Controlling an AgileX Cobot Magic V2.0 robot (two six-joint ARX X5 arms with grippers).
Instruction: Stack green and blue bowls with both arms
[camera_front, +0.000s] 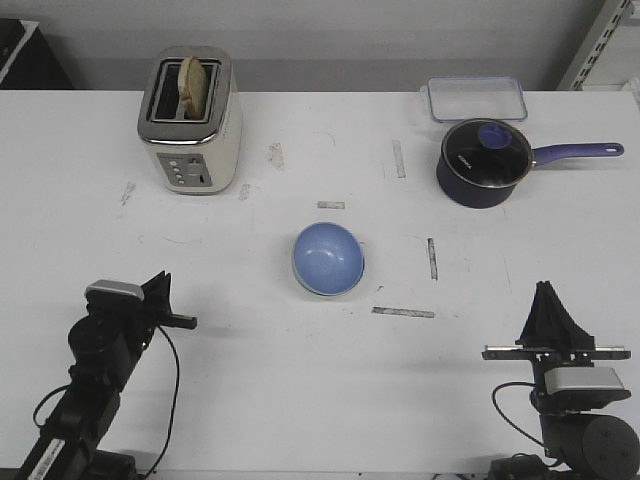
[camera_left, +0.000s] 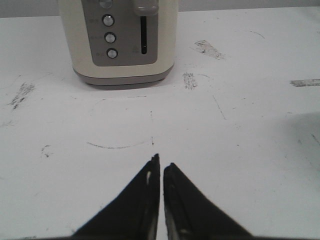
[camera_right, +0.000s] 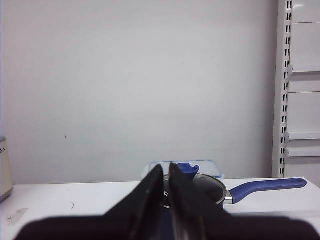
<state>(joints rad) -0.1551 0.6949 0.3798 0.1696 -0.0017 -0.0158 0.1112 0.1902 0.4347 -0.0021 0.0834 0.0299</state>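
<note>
Front view shows a white, scuffed table (camera_front: 300, 400) with the blue bowl (camera_front: 328, 258) near its middle, nested in another bowl of which only a thin pale rim (camera_front: 300, 280) shows at its left and near edge; whether that rim is green cannot be told. Both arms sit at the near edge, well apart from the bowls. The left claw (camera_front: 163, 283) is at the near left, its fingers pressed together and holding nothing; in the left wrist view the same claw (camera_left: 161, 167) shows its two black tips closed to a thin slit above bare table. The right claw (camera_front: 546, 292) is at the near right, pointing up and away, its tips likewise together; the right wrist view shows that claw (camera_right: 165, 172) shut and empty.

At the far left stands a cream and silver toaster (camera_front: 190, 120) with a slice of bread (camera_front: 196, 86) in a slot; its front carries round buttons (camera_left: 109, 36) with small labels too tiny to read. At the far right sits a dark navy saucepan (camera_front: 483, 165) with a glass lid and a long blue handle (camera_front: 580, 151) pointing right; white lettering on its side is too small to read. Just beyond it lies a clear lidded container (camera_front: 477, 99).
</note>
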